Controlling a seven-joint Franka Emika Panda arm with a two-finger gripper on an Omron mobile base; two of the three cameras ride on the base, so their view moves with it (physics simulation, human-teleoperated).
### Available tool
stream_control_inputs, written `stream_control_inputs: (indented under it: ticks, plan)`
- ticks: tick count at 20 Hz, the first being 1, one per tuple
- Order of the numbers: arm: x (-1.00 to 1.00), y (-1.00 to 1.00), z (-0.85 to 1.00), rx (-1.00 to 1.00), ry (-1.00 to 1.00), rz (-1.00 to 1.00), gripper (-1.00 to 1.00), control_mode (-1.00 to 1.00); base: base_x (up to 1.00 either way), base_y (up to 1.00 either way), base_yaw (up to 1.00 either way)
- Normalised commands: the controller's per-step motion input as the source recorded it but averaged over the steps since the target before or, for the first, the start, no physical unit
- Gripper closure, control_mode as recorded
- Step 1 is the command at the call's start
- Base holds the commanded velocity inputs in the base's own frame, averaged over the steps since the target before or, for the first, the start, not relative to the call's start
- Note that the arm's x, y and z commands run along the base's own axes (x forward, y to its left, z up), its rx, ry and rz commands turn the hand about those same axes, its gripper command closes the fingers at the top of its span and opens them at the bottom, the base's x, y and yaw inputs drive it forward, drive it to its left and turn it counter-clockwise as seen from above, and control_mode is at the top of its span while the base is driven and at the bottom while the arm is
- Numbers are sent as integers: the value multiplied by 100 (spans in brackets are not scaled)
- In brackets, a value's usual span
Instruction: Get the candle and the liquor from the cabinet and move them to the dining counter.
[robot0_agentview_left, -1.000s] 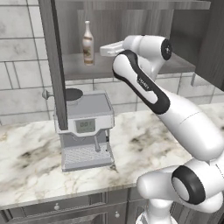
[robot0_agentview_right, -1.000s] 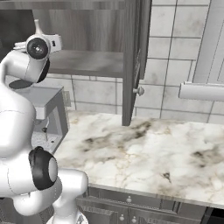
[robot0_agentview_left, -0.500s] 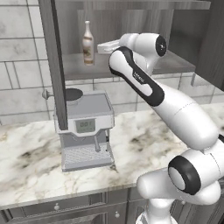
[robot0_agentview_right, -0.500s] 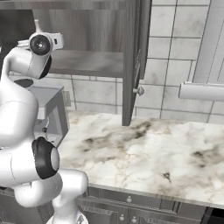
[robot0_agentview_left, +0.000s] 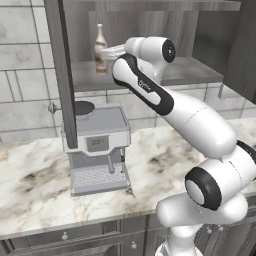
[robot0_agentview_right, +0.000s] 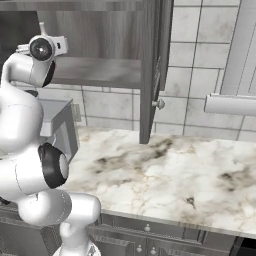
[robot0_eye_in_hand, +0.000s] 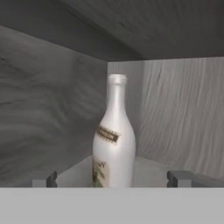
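Note:
The liquor (robot0_agentview_left: 100, 48) is a slender long-necked bottle with a label, upright at the left end of the shelf in the open cabinet (robot0_agentview_left: 185, 70). My gripper (robot0_agentview_left: 107, 50) reaches in from the right at bottle height and is just short of it. In the hand view the liquor (robot0_eye_in_hand: 114, 140) stands straight ahead, centred between my two spread fingertips (robot0_eye_in_hand: 178, 178), and nothing is held. The gripper (robot0_eye_in_hand: 113, 179) is open. The candle and the dining counter are out of view.
A grey coffee machine (robot0_agentview_left: 97, 150) stands on the marble worktop (robot0_agentview_left: 30, 185) under the cabinet. The cabinet's left door (robot0_agentview_left: 61, 75) hangs open beside the bottle, and its right door (robot0_agentview_right: 152, 75) is open too. Grey drawers run below the worktop.
The arm has swung left along the shelf, bringing the open gripper from mid-shelf up close to the liquor bottle. The bottle has not moved.

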Motion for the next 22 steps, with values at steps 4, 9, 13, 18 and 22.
stream_control_inputs:
  ticks: [4, 9, 13, 18, 22]
  plan:
    - [18, 2, 0, 0, 0, 0, -100, -100, 0, 0, 0]
    - [13, 0, -2, 0, 0, 0, -100, -100, 0, 0, 0]
    - [9, 4, -10, 0, 3, 0, -100, -100, 0, 0, 0]
    - [13, 7, -11, 0, 4, 0, -100, -100, 0, 0, 0]
    - [16, 8, 0, 0, 4, 0, -100, -100, 0, 0, 0]
